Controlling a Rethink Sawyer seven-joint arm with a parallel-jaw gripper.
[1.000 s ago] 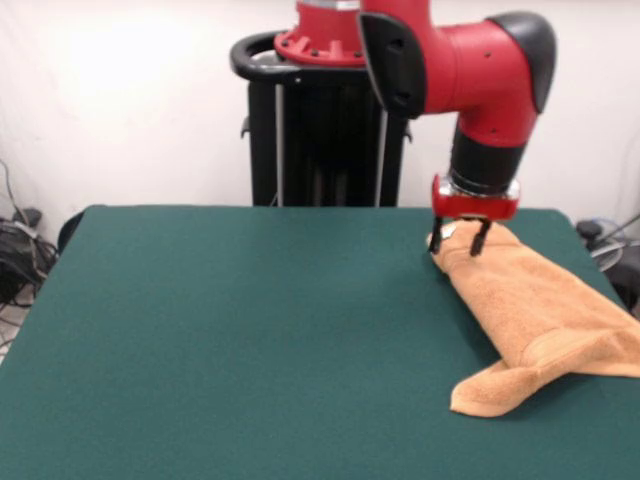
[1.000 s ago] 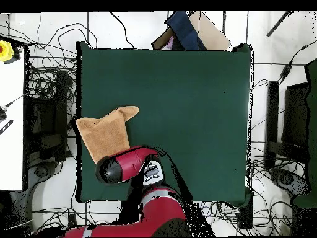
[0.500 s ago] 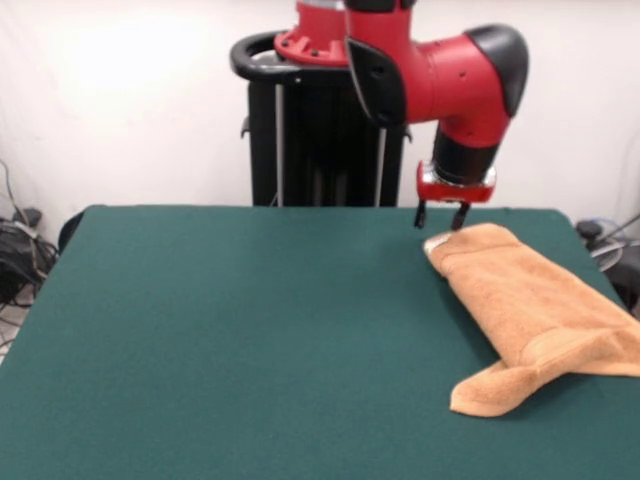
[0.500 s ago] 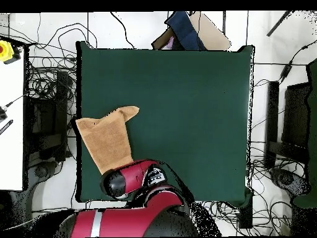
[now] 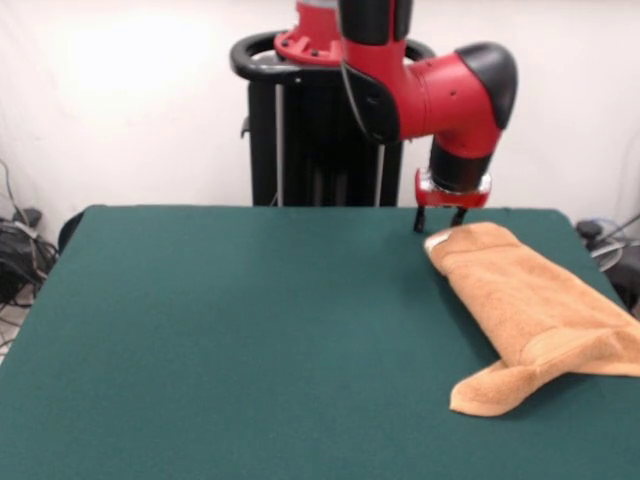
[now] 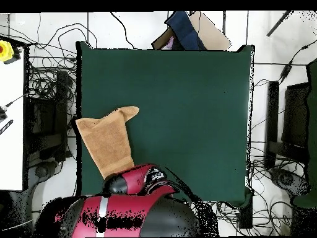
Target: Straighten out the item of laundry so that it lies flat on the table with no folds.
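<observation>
A: What is nearest to the front camera?

B: The bare green felt of the table [image 5: 230, 340]. Its near part and the whole left half are open, with wide room for moving.

A: And the towel?

B: The orange-tan towel [image 5: 525, 315] lies at the right side of the table in the front view. It is bunched into a long folded strip that runs from a narrow flap near the front, at about the middle of the right half, back toward the far right corner. In the front view its right part reaches the right border of the picture. In the overhead view the towel [image 6: 106, 141] sits against the left edge of the table [image 6: 186, 111], and one corner seems to go a little over that edge.

A: Is it flat?

B: No. It is doubled over, and a raised fold shows near the front flap.

A: Where is the gripper?

B: The gripper [image 5: 439, 220] hangs just above the far end of the towel, close to the far edge of the table. Its two dark fingers stand apart and they hold nothing. I cannot tell if the tips touch the cloth. Behind it stands the black pedestal [image 5: 320, 150].
</observation>
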